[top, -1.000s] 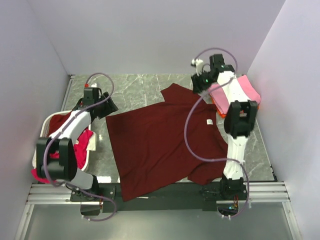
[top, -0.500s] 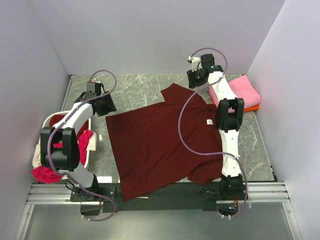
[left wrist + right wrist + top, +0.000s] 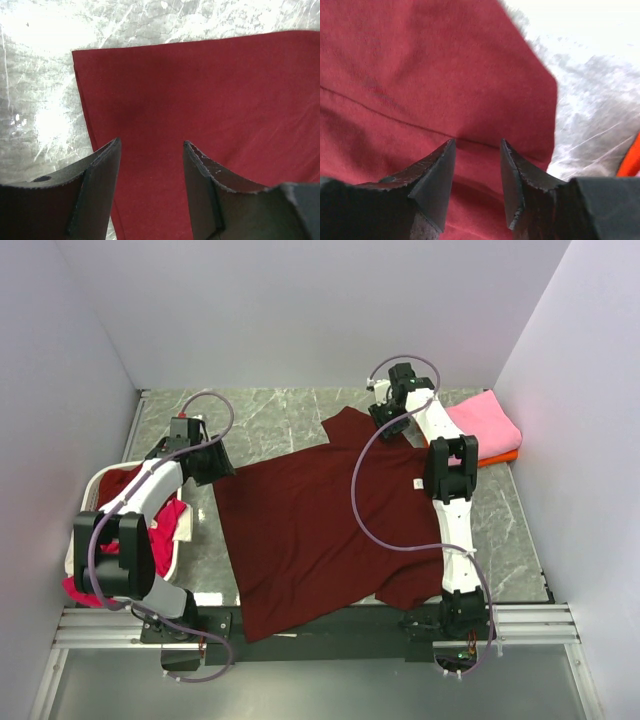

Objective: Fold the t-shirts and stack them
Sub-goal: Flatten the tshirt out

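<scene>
The large dark maroon t-shirt [image 3: 320, 520] lies spread flat on the marble table. My left gripper [image 3: 218, 468] is open just above the shirt's far left corner [image 3: 165, 95], with cloth between the fingertips in the left wrist view. My right gripper [image 3: 384, 418] is open over the shirt's far right sleeve [image 3: 445, 85], a seam running just ahead of the fingertips. A folded pink t-shirt [image 3: 482, 425] lies on a folded orange one [image 3: 497, 455] at the far right. Magenta and cream shirts [image 3: 165, 522] fill the basket.
A white plastic basket [image 3: 187, 532] stands at the left edge of the table. Pale walls close in the back and both sides. Bare marble [image 3: 270, 418] shows behind the maroon shirt and to its right [image 3: 505, 530].
My right gripper has lowered toward the maroon shirt's far sleeve. My left gripper has shifted slightly right and nearer, onto the shirt's far left corner.
</scene>
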You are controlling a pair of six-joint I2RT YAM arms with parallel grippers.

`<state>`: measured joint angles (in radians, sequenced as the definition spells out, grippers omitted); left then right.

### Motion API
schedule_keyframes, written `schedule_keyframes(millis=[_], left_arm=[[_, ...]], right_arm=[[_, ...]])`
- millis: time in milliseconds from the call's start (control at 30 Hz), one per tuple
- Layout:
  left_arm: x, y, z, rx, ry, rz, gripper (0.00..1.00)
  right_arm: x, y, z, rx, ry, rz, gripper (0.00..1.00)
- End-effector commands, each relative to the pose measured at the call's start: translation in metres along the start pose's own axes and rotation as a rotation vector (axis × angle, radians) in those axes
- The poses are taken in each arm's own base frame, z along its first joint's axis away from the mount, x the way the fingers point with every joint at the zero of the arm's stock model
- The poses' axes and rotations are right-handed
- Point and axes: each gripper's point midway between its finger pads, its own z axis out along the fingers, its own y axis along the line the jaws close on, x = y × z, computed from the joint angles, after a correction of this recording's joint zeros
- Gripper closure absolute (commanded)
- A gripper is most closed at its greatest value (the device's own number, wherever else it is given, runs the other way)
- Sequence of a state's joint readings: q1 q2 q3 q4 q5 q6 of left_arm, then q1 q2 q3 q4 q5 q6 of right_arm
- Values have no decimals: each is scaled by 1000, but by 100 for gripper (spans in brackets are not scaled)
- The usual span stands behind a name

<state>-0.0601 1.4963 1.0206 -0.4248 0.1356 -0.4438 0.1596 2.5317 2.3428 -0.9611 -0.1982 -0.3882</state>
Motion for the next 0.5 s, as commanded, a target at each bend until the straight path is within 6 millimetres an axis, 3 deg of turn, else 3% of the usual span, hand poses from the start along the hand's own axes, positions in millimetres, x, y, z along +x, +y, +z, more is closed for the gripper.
schedule_keyframes(millis=[0, 167, 300, 400, 433, 467], left_arm=[[-12, -11, -11, 53, -52, 38, 42], [-12, -14, -17, 73, -68, 44, 42], [-12, -17, -19, 89, -72, 49, 42], [-12, -19, -20, 97, -74, 50, 42], [-12, -19, -20, 100, -73, 52, 42], [-12, -20, -21, 103, -73, 52, 42]], right_arm=[[11, 11, 2, -30, 62, -18, 53], [24, 21, -3, -73, 106, 4, 64], [35, 35, -11, -122, 151, -5, 79], [50, 52, -21, -172, 189, -24, 88], [68, 61, -19, -201, 236, -25, 91], [64, 71, -31, -205, 213, -49, 92]])
